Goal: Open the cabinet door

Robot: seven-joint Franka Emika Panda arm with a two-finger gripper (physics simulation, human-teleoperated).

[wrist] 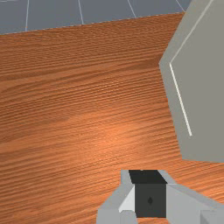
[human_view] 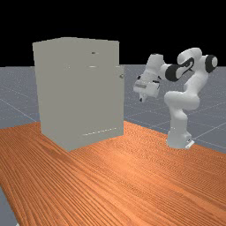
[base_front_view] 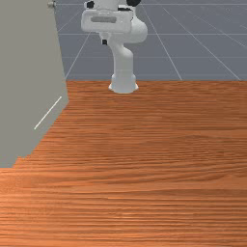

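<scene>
Ok so the door is the job, and I'm not on it. The cabinet stands on the table, and the knob is up high on the side facing my arm. My gripper hangs in the air between the cabinet and my base, lower than the knob and well apart from it. Fingers look pressed together from here, nothing between them. Can't tell if the door is fully closed or a hair ajar, and I can't make out the hinge side either.

Step in hand, as I'd call it: get to the knob. Rise first, then slide over toward the cabinet, so I don't scrape the door's face on the way up. I'd spread the fingers while there's still room, since the knob looks tiny and bumping it with a shut tip would do nothing. Turn the hand so the fingers point at the face and straddle the knob evenly, then go in slow and straight. Squeeze only once it's deep between the pads, because a shallow pinch on something that small will probably slip.

After that, pull gently back toward my base and let the hand follow the door's arc. A dead straight yank would likely pop me off. If it resists, ease up and re-aim.
</scene>
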